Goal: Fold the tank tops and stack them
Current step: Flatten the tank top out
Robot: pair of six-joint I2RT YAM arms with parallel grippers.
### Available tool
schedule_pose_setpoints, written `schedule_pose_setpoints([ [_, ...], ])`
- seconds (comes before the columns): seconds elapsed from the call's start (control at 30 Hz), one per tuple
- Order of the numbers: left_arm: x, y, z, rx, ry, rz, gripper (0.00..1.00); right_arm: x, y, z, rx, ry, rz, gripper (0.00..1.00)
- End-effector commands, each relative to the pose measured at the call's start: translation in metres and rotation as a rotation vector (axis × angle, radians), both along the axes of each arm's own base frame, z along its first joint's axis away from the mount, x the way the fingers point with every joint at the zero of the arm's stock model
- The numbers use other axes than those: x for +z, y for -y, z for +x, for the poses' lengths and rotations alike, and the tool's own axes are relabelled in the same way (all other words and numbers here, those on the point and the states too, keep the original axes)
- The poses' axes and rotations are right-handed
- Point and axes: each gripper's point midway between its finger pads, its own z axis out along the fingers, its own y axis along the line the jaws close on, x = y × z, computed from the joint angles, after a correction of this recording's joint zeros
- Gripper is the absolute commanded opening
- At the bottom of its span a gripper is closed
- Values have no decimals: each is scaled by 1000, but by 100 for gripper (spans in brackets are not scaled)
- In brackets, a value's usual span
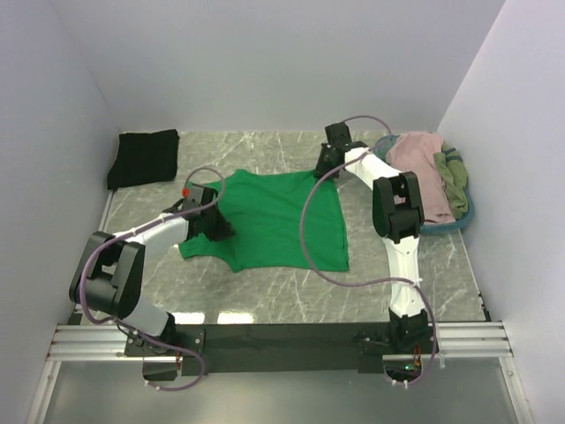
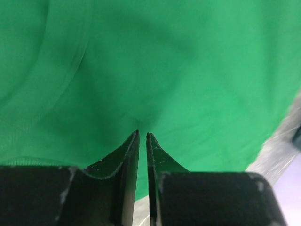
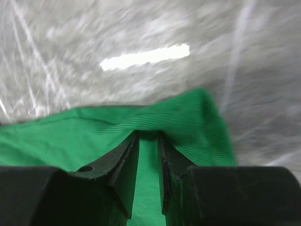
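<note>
- One piece looks done: the black tank top (image 1: 143, 157) lies folded in the far left corner of the worktop (image 1: 265, 296), which I take as the start of the stack.
- The green tank top (image 1: 282, 221) is spread flat in the middle of the worktop, not yet folded. This is the piece I am working on.
- My right pincer (image 3: 148, 136) is clamped on its far right corner, with cloth bunched over the tips.
- My left pincer (image 2: 142, 134) is at the top's left edge, jaws almost together against green cloth. The wrist view is too close for me to say whether a fold is caught.
- Left to do are the pink tank top (image 1: 419, 155) and the olive tank top (image 1: 452, 181), heaped in the teal basket (image 1: 463, 221) at the far right edge.
- In the way is the right arm's cable (image 1: 305, 238), which loops across the green cloth. I judge it could drag on a fold.
</note>
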Motion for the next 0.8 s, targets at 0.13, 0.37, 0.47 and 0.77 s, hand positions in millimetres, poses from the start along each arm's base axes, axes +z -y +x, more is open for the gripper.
schedule_pose_setpoints([
  [0.13,-28,-1,-28,76,-115,-39,18,1,46,12,-151,-24,49,31],
  [0.37,-39,-5,-42,100,-155,-40,23,-7,53,15,-161,-37,39,32],
  [0.47,-36,-7,-44,88,-154,-30,34,-9,53,18,-164,-33,41,32],
  [0.77,37,10,-2,-80,104,-46,62,57,78,24,-206,146,-56,42],
])
